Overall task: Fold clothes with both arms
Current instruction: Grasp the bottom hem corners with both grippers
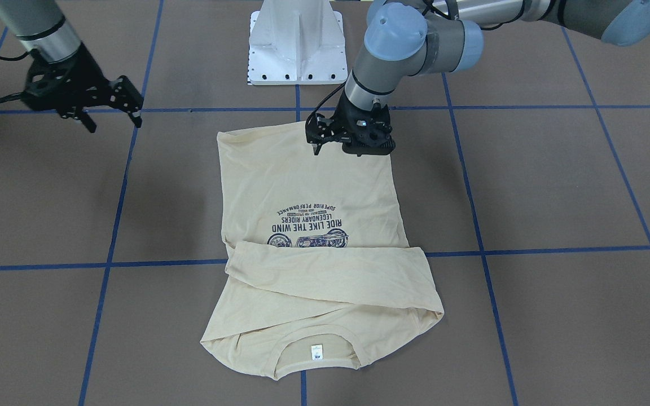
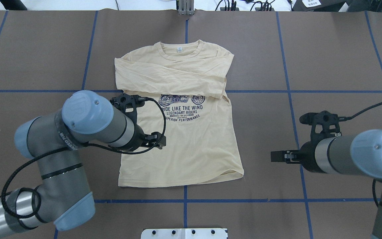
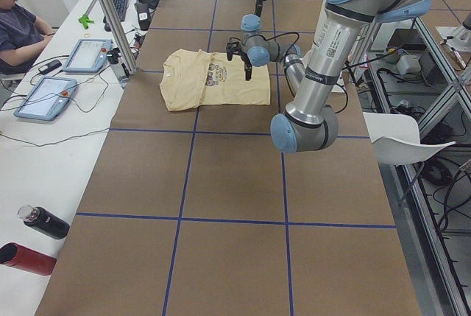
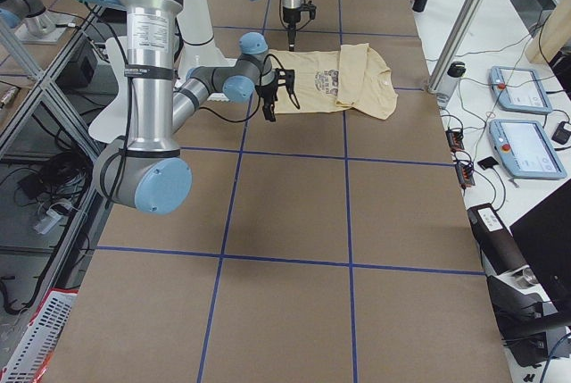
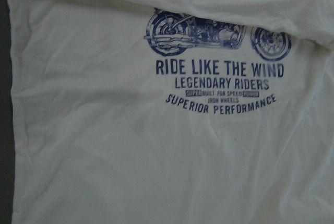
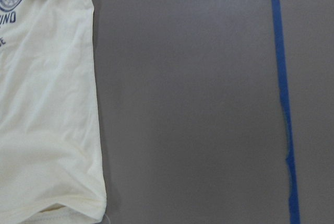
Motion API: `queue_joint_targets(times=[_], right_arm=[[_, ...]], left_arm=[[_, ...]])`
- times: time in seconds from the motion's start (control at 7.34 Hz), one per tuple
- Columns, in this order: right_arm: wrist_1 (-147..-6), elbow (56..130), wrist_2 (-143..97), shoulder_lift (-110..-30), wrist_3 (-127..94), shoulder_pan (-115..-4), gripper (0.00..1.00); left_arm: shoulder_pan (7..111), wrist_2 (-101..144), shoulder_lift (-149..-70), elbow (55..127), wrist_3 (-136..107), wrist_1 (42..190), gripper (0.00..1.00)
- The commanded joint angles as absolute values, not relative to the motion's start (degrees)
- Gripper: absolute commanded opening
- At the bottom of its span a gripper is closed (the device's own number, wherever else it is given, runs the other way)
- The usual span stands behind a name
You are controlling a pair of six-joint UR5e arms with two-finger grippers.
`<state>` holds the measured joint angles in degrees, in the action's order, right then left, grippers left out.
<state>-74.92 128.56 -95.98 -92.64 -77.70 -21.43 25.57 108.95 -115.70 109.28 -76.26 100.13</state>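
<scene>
We take the white pedestal base (image 1: pixel 297 51) as our mark. The cream long-sleeved T-shirt (image 2: pixel 184 146) lies flat on the brown table (image 2: pixel 327 59), straight out from the base. Its hem is the end nearest the base and its collar is the far end. The front faces up. The navy motorcycle print (image 2: pixel 182 111) with "RIDE LIKE THE WIND" sits farther from the base than the hem. Farther out, both sleeves (image 2: pixel 171 76) are folded across the chest and cover the top of the print. The small white neck label (image 2: pixel 179 49) shows inside the collar, at the point of the shirt farthest from the base.

The left arm (image 2: pixel 88 119) reaches out from the base on the robot's left. The left gripper (image 2: pixel 158 141) hangs above the half of the shirt nearer the base, over its left side. Its wrist camera looks down on the print and smooth cloth. Its jaws stand wide open.

The right arm (image 2: pixel 360 156) reaches out on the base's other side. The right gripper (image 1: pixel 113 121) hovers over bare table beside the shirt, apart from the cloth and about as far from the base as the left one. Its jaws are spread wide with nothing between them. Its wrist camera shows the shirt's side edge and a blue tape line (image 6: pixel 282 104).
</scene>
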Motion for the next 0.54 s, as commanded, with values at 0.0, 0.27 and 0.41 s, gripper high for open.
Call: queue_joint_targets(times=[0.0, 0.27, 0.41], right_arm=[[-75.3, 128.9, -89.2, -92.2, -82.0, -13.7, 1.00], [-82.4, 128.7, -89.2, -87.0, -82.0, -13.4, 1.00], [-88.2, 128.5, -89.2, -82.6, -82.0, -13.4, 1.00]], left_arm=[[20.6, 103.2, -107.0, 111.3, -76.9, 106.6, 1.00], [18.4, 102.6, -103.7, 111.0, -81.1, 110.9, 0.97], [18.2, 102.6, -103.8, 111.0, -81.6, 110.8, 0.88]])
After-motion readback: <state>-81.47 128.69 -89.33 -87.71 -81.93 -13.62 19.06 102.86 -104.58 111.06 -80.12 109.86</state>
